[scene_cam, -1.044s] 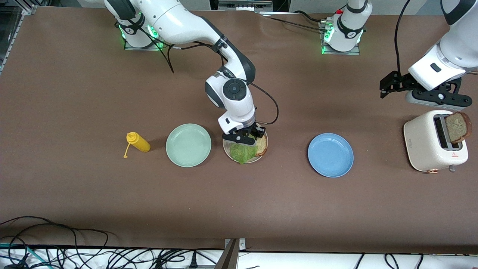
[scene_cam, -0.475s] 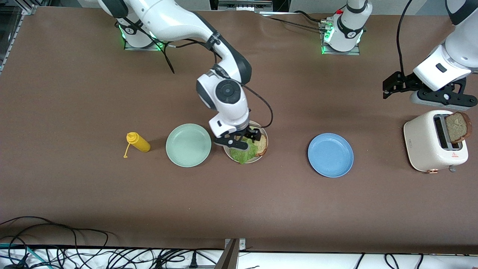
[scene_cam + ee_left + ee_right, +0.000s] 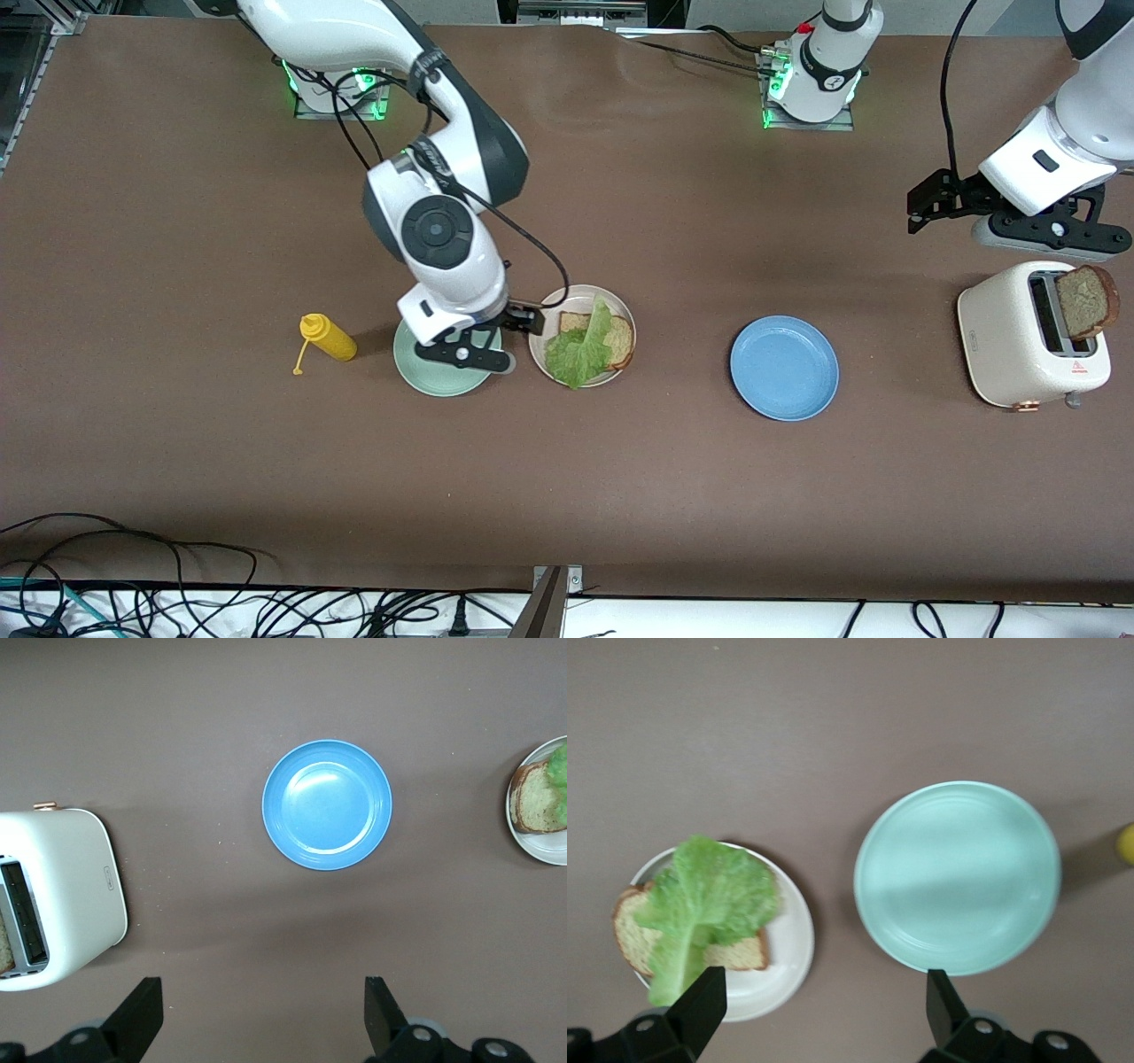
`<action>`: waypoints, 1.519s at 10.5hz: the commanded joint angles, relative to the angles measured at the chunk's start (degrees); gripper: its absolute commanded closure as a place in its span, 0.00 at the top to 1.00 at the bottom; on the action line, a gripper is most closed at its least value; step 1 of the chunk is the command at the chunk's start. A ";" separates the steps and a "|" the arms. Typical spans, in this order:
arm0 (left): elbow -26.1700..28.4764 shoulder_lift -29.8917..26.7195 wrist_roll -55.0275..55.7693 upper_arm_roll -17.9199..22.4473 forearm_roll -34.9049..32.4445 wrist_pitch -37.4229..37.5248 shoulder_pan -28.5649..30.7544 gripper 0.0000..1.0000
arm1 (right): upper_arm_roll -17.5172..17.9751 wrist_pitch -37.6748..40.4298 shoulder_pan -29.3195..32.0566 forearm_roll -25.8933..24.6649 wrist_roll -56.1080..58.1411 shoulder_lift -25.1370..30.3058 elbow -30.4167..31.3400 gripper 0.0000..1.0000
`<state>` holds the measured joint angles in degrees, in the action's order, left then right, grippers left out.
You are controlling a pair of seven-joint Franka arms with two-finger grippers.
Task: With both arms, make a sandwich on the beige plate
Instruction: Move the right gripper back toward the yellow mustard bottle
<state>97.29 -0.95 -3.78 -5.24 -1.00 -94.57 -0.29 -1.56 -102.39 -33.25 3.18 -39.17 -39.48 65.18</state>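
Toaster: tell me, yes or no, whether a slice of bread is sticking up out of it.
Yes, a brown toast slice stands up out of a slot of the white toaster.

A yellow bottle (image 3: 330,338) lies beside a green plate (image 3: 438,372), toward the right arm's end. A blue plate (image 3: 784,368) sits mid-table. A white toaster (image 3: 1019,346) stands toward the left arm's end.
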 commanded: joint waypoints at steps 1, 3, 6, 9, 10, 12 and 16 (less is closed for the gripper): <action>-1.05 0.25 0.18 0.14 1.44 0.97 -0.07 1.00 | 0.69 4.21 3.87 0.25 7.85 5.71 4.67 1.00; -0.96 0.16 0.18 0.14 1.35 1.06 -0.07 1.00 | 0.69 6.84 6.25 0.25 12.95 9.14 6.88 1.00; -0.96 0.16 0.18 0.14 1.35 1.06 -0.07 1.00 | 0.77 8.79 11.61 0.16 26.72 15.37 12.30 1.00; -0.96 0.16 0.09 0.23 1.35 1.15 0.02 1.00 | 1.03 5.64 14.95 -0.80 37.11 22.94 22.14 1.00; -0.96 0.16 0.18 0.23 1.35 1.15 0.02 1.00 | 1.39 2.67 17.23 -0.98 42.37 25.57 26.70 1.00; -1.05 0.16 0.18 0.23 1.35 1.24 -0.06 1.00 | 1.74 -2.27 20.58 -0.98 49.86 30.15 34.01 1.00; -0.96 0.16 0.18 0.23 1.44 1.24 0.02 1.00 | 1.74 -9.65 23.66 -0.55 62.34 34.47 42.20 1.00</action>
<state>97.29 -0.95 -3.78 -5.24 -0.98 -94.35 -0.27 -1.05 -108.23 -11.22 3.00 18.98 -8.33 101.82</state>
